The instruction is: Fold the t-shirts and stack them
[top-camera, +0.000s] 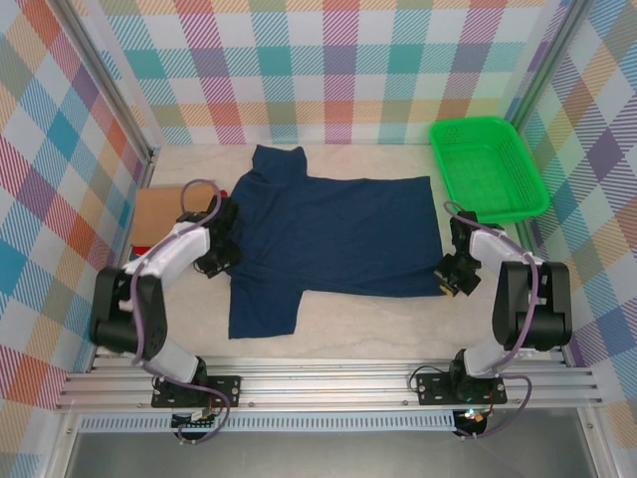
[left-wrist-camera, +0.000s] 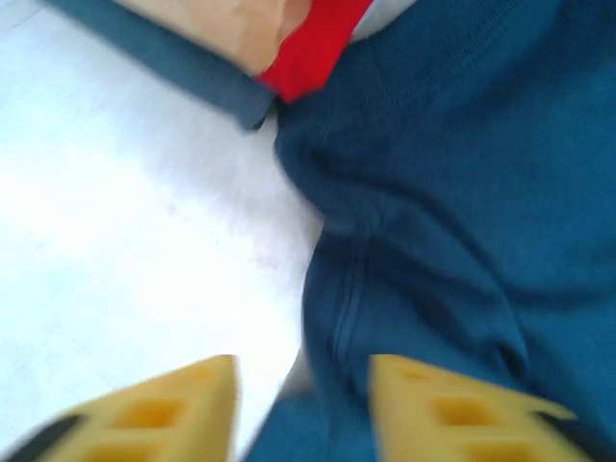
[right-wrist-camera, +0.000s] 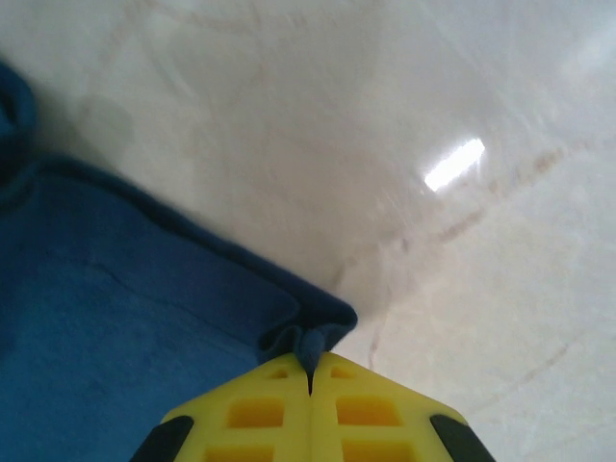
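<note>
Navy t-shirt point(top-camera: 328, 234): lies spread flat and sideways across the middle of the desk point(top-camera: 348, 329), neck end to the left, hem to the right, one sleeve pointing at the far wall, the other at the near edge. Rests on a pale cream surface with faint brownish veining, glossy enough to throw back a bright patch of light point(right-wrist-camera: 454, 164) in the right wrist view. Boxed in on three sides by walls point(top-camera: 328, 70) of pastel plaid, with a ribbed aluminium rail point(top-camera: 328, 383) along the near edge carrying both arm bases. Far right corner: holds a green plastic basket point(top-camera: 488, 164), apart from the shirt. Left edge: carries a folded pile, tan t-shirt point(left-wrist-camera: 231, 29) on top, red t-shirt point(left-wrist-camera: 313, 48) and blue t-shirt point(left-wrist-camera: 183, 63) showing as edges at its sides, just beside the navy cloth. Left end effector point(left-wrist-camera: 303, 414): released, fingers spread, poised over the shirt's left border near the sleeve seam, one finger above bare desk, the other above cloth; contact impossible to tell through the blur. Right end effector point(right-wrist-camera: 309, 371): clenched on the near right hem corner, a small fold of navy cloth pinched between the fingertips, low over the desk.
</note>
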Action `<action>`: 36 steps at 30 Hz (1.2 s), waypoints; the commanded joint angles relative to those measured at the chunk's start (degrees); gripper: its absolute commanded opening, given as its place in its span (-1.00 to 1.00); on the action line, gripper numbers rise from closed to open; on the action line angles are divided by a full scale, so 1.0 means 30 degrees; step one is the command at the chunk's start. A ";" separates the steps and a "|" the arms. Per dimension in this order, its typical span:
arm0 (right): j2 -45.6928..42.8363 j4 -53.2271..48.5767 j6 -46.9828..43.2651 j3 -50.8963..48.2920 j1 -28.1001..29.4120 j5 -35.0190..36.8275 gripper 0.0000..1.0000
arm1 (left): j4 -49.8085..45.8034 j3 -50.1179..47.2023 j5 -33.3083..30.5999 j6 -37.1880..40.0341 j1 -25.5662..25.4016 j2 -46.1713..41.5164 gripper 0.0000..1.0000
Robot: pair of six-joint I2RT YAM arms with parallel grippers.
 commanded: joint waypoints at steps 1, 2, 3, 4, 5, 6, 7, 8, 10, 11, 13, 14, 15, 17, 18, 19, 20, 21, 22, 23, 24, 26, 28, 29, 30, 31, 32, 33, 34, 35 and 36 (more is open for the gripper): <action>-0.0866 -0.0658 0.0056 -0.1056 -0.0022 -0.0656 -1.00 | -0.2427 -0.1535 -0.0236 -0.0500 -0.0920 -0.2829 0.09; -0.0990 -0.0664 -0.0017 -0.1247 -0.0014 -0.0703 -1.00 | -0.2918 -0.2183 -0.0093 -0.0636 -0.1176 -0.3827 0.09; -0.1111 -0.0685 -0.0049 -0.1363 0.0007 -0.0766 -1.00 | -0.3242 -0.2846 0.0219 -0.0677 -0.1368 -0.4702 0.05; -0.1250 -0.0695 -0.0091 -0.1438 0.0031 -0.0769 -1.00 | -0.3551 -0.3663 0.0695 -0.0726 -0.1614 -0.5699 0.00; -0.1327 -0.0780 -0.0160 -0.1448 0.0045 -0.0773 -1.00 | -0.3943 -0.4410 0.1052 -0.0874 -0.1842 -0.6603 -0.02; -0.1362 -0.0810 -0.0251 -0.1400 0.0045 -0.0781 -1.00 | -0.3868 -0.5110 0.1444 -0.1342 -0.2311 -0.7248 -0.02; -0.1343 -0.0854 -0.0343 -0.1359 0.0046 -0.0763 -1.00 | -0.3176 -0.5695 0.2228 -0.1357 -0.2877 -0.7918 -0.02; -0.1291 -0.0839 -0.0413 -0.1268 0.0040 -0.0779 -1.00 | -0.2617 -0.6224 0.2710 -0.1869 -0.3250 -0.8177 -0.03; -0.1118 -0.0893 -0.0555 -0.1086 0.0046 -0.0794 -1.00 | -0.2307 -0.6786 0.3250 -0.2989 -0.3530 -0.7504 -0.04; -0.1028 -0.0966 -0.0608 -0.0957 0.0067 -0.0776 -1.00 | -0.2534 -0.6859 0.2884 -0.3389 -0.3808 -0.6874 -0.06; -0.0982 -0.1075 -0.0680 -0.0695 0.0062 -0.0776 -1.00 | -0.2554 -0.7233 0.2743 -0.3926 -0.3959 -0.5879 -0.09; -0.0986 -0.1104 -0.0720 -0.0586 0.0046 -0.0755 -1.00 | -0.2031 -0.7613 0.3104 -0.4026 -0.4029 -0.5778 -0.09; -0.0982 -0.1134 -0.0743 -0.0514 0.0064 -0.0758 -1.00 | -0.1704 -0.7885 0.3252 -0.4433 -0.4073 -0.5925 -0.09; -0.0926 -0.1152 -0.0816 -0.0379 0.0046 -0.0763 -1.00 | -0.1038 -0.8592 0.3333 -0.5002 -0.4106 -0.6530 -0.09; -0.0869 -0.1141 -0.0816 -0.0341 0.0064 -0.0739 -1.00 | -0.1046 -0.8777 0.3208 -0.5217 -0.4106 -0.6696 -0.13; -0.0797 -0.1151 -0.0794 -0.0333 0.0054 -0.0762 -1.00 | -0.0913 -0.9025 0.3201 -0.5373 -0.4106 -0.6737 -0.18; -0.0753 -0.1110 -0.0783 -0.0333 0.0049 -0.0772 -1.00 | -0.0620 -0.9300 0.3354 -0.5542 -0.4106 -0.6665 -0.20; -0.0730 -0.1081 -0.0755 -0.0361 0.0064 -0.0814 -1.00 | -0.0231 -0.9551 0.3531 -0.5640 -0.4105 -0.6564 -0.21; -0.0689 -0.1003 -0.0749 -0.0391 0.0052 -0.0850 -1.00 | 0.0302 -0.9745 0.3733 -0.5728 -0.4134 -0.6438 -0.21; -0.0660 -0.0957 -0.0703 -0.0420 0.0067 -0.0862 -1.00 | 0.0636 -0.9805 0.3721 -0.5788 -0.4181 -0.6282 -0.22; -0.0650 -0.0945 -0.0696 -0.0449 0.0054 -0.0893 -1.00 | 0.0886 -0.9780 0.3572 -0.5786 -0.4248 -0.6161 -0.22; -0.0659 -0.0923 -0.0706 -0.0505 0.0060 -0.0931 -1.00 | 0.1490 -0.9628 0.3306 -0.5616 -0.4282 -0.5743 -0.24; -0.0730 -0.0929 -0.0712 -0.0617 0.0046 -0.0951 -1.00 | 0.2099 -0.9510 0.3130 -0.5507 -0.4337 -0.5290 -0.30; -0.0775 -0.0931 -0.0703 -0.0673 0.0061 -0.0934 -1.00 | 0.2477 -0.9506 0.3106 -0.5466 -0.4355 -0.5042 -0.38; -0.0804 -0.0930 -0.0706 -0.0753 0.0066 -0.0938 -1.00 | 0.2822 -0.9559 0.3080 -0.5440 -0.4397 -0.4865 -0.44; -0.0863 -0.0928 -0.0669 -0.0807 0.0056 -0.0901 -1.00 | 0.3088 -0.9624 0.2998 -0.5481 -0.4478 -0.4630 -0.51; -0.0919 -0.0912 -0.0666 -0.0874 0.0071 -0.0904 -1.00 | 0.3334 -0.9748 0.2852 -0.5477 -0.4516 -0.4458 -0.60; -0.0977 -0.0885 -0.0640 -0.0915 0.0059 -0.0953 -1.00 | 0.3470 -0.9823 0.2739 -0.5537 -0.4581 -0.4319 -0.68; -0.1051 -0.0885 -0.0608 -0.0975 0.0048 -0.0988 -1.00 | 0.3552 -0.9952 0.2503 -0.5569 -0.4629 -0.4290 -0.80; -0.1121 -0.0853 -0.0587 -0.0999 0.0063 -0.1007 -1.00 | 0.3602 -1.0061 0.2343 -0.5626 -0.4662 -0.4430 -0.90; -0.1179 -0.0869 -0.0565 -0.1017 0.0056 -0.1011 -1.00 | 0.3605 -1.0128 0.2262 -0.5686 -0.4686 -0.4678 -0.99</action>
